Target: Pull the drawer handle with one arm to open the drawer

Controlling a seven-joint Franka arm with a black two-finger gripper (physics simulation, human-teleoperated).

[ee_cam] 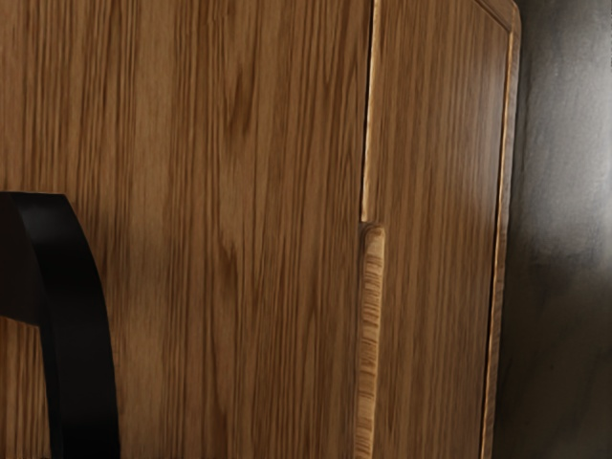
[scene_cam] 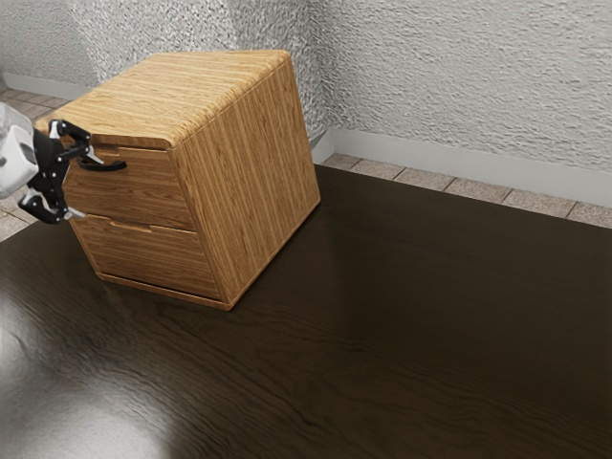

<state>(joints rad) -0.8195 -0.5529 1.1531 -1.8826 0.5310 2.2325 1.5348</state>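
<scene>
A light wooden cabinet (scene_cam: 206, 163) with two drawers stands on the dark table (scene_cam: 402, 335). The top drawer front (scene_cam: 143, 186) carries a black curved handle (scene_cam: 103, 165) and looks about flush with the lower drawer front (scene_cam: 153, 253). At the exterior view's left, my gripper (scene_cam: 80, 185) faces the top drawer with its fingers (scene_cam: 78, 143) spread wide, open. The handle lies just below the upper finger, and I cannot tell whether they touch. In the wrist view the black handle (ee_cam: 69, 325) curves close before the hand across the wood of the drawer front (ee_cam: 220, 191).
The lower drawer has a small wooden grip (ee_cam: 371, 325) beside the seam between the drawers. The dark table (ee_cam: 564, 249) spreads wide toward the exterior view's right. A rough white wall (scene_cam: 459, 67) and a tiled floor (scene_cam: 535, 196) lie behind.
</scene>
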